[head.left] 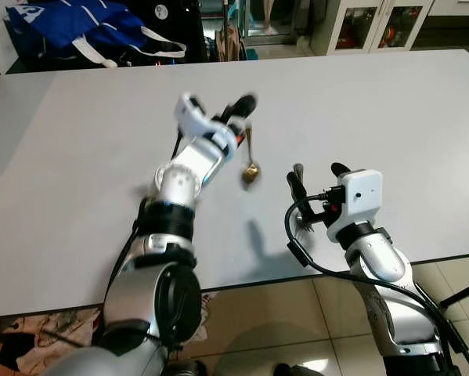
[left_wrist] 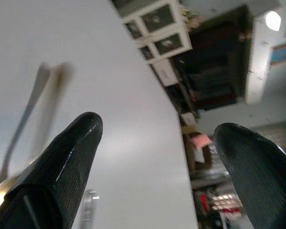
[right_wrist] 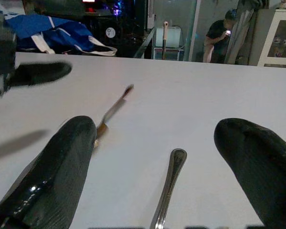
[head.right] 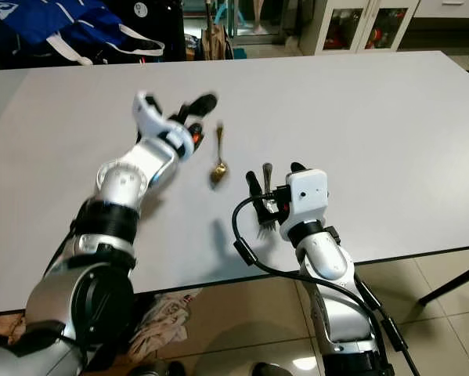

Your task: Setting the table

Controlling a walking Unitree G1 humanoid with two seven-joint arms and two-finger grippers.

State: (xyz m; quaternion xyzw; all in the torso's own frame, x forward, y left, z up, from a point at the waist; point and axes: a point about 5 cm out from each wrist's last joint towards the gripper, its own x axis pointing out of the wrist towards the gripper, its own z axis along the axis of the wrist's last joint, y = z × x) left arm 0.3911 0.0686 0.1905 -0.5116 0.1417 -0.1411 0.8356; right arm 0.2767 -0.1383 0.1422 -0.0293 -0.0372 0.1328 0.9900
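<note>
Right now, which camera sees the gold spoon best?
The right eye view: the gold spoon lies whole and unhidden on the table. The left eye view shows it beside the left tool. Both wrist views catch only blurred parts of it.

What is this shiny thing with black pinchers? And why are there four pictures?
It is a walking robot with two silver arms, setting a table. Two pictures come from cameras in its head, looking down. The other two come from small cameras on its wrists, looking along its black fingers. On the white table lie a gold spoon and a silver fork. The left gripper is beside the spoon with its fingers open, holding nothing. The right gripper is open too, with the fork handle lying between its fingers, not pinched. At the far edge of the table sits a blue bag.
</note>
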